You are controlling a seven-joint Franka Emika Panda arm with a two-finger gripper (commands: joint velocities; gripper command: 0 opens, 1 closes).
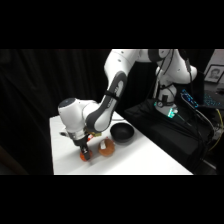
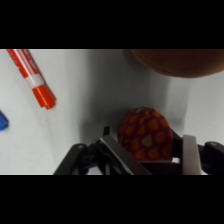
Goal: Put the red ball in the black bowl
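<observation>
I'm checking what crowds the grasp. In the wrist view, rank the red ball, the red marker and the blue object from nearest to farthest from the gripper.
1. Red ball: between the gripper fingers.
2. Red marker: upper left, lying apart on the table.
3. Blue object: at the left edge, mostly cut off; slightly farther than the marker's tip.

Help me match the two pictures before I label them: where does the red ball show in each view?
Side view: the red ball sits low on the white table, lower left of centre, under the gripper, left of the orange-brown object.
Wrist view: the ball is lower right of centre, between the two fingers.
Shared landmark: the orange-brown object, along that picture's top right edge.
</observation>
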